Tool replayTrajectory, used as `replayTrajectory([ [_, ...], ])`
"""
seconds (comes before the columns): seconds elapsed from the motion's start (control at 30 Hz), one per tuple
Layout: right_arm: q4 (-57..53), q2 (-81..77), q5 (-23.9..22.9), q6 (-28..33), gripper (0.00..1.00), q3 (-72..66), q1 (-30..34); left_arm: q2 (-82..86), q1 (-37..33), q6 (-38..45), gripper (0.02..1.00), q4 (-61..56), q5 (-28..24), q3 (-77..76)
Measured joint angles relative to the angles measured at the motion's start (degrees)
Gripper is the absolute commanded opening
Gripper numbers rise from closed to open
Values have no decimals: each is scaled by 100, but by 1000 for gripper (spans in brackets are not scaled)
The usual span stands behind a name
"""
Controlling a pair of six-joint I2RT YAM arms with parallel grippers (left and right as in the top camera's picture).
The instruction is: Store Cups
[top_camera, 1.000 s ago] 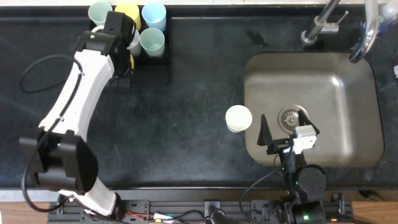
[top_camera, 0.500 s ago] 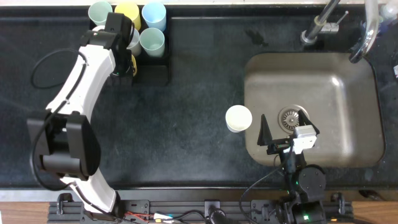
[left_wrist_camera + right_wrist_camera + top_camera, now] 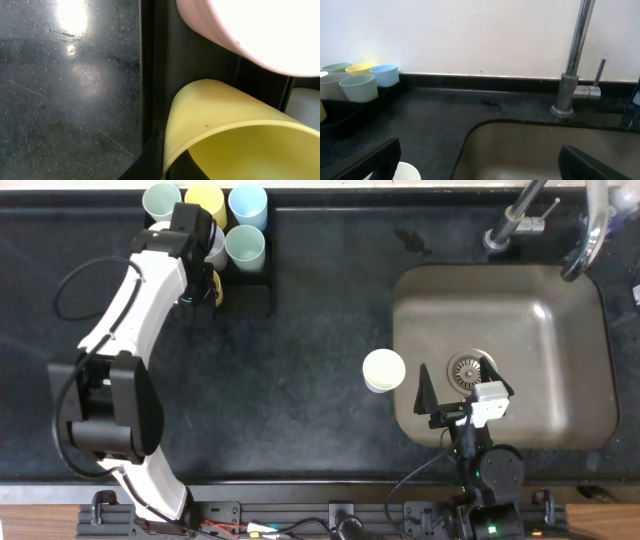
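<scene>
A black rack (image 3: pixel 245 295) at the counter's back left holds upright cups: green (image 3: pixel 160 198), yellow (image 3: pixel 205 194), blue (image 3: pixel 247 205) and pale green (image 3: pixel 244 245). My left gripper (image 3: pixel 205 278) is down over the rack's left side, against a tilted yellow cup (image 3: pixel 225 130) whose rim lies just under the wrist camera. A pale cup (image 3: pixel 260 30) stands right behind it. A lone white cup (image 3: pixel 383 369) stands on the counter by the sink's left rim. Low over the sink, my right gripper (image 3: pixel 462 383) is open and holds nothing, with that white cup (image 3: pixel 407 171) beside one finger.
The steel sink (image 3: pixel 560 300) takes up the right side, with a faucet (image 3: pixel 515 220) behind it. A wall runs along the back of the dark counter (image 3: pixel 300 400). The rack's cups (image 3: pixel 357 82) show far off in the right wrist view.
The left arm's elbow and lower links have swung up the picture, while its gripper stayed at the rack. The right arm and the white cup have not moved.
</scene>
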State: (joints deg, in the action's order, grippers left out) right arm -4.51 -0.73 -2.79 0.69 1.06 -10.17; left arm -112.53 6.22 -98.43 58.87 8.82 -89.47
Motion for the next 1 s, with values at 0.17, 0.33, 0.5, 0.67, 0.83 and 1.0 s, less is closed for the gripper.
replayTrajectory([
  [0.17, -7, 0, 0, -2, 993, 0, 0, 0, 0, 2, 77, -4, 2, 0],
  [0.33, -2, 0, 0, -2, 998, 0, 0, 0, -2, 4, 110, -24, -2, 0],
  [0.5, -7, 0, 2, -2, 996, 0, 0, -31, -68, 68, 345, -190, -4, 0],
  [0.67, -7, 0, 0, -2, 998, 0, 0, -107, -151, 127, 627, -260, 0, 0],
  [0.83, -4, 0, 0, 0, 996, 0, 0, -107, -144, 131, 667, -321, 2, 0],
  [1.0, -7, 0, 0, 0, 998, 0, 0, 0, -144, 133, 715, -304, 20, 0],
])
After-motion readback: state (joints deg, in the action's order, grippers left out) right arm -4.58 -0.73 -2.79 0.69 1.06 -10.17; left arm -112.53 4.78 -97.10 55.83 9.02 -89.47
